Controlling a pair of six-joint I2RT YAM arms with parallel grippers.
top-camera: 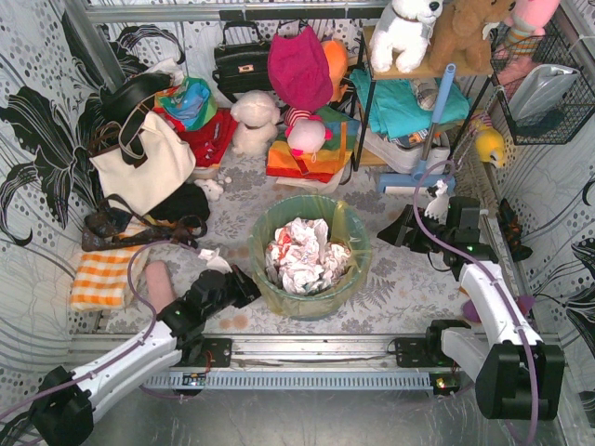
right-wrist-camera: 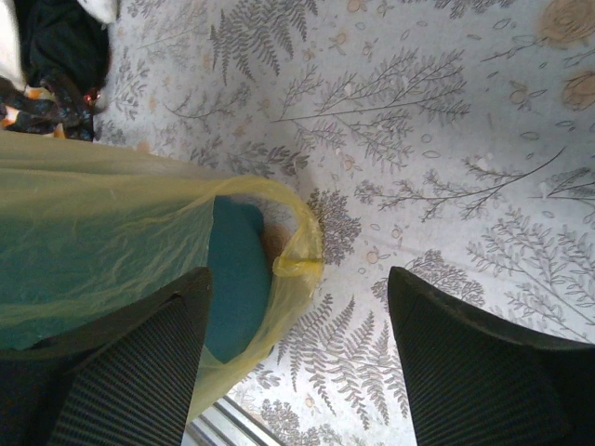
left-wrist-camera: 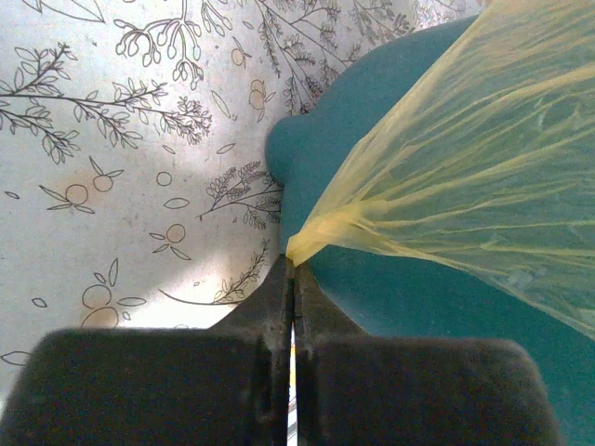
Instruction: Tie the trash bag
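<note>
**Left pincer (left-wrist-camera: 293,265) clamped on a bag ear; right pincer (right-wrist-camera: 297,311) apart**

Left fingers are pressed together on the gathered tip of one ear (left-wrist-camera: 311,237) of the trash bag (left-wrist-camera: 483,177). The film fans out ahead and rightward over the teal bin (left-wrist-camera: 372,102). Right fingers stand wide apart, with the second ear (right-wrist-camera: 299,253) just ahead between them, untouched and draped over the bin rim. Farther off, crumpled paper (top-camera: 302,253) fills the bag. Judgement: close right on that ear's tip, then lift both ears inward before crossing. Pull gently, since the film looks thin.
</note>
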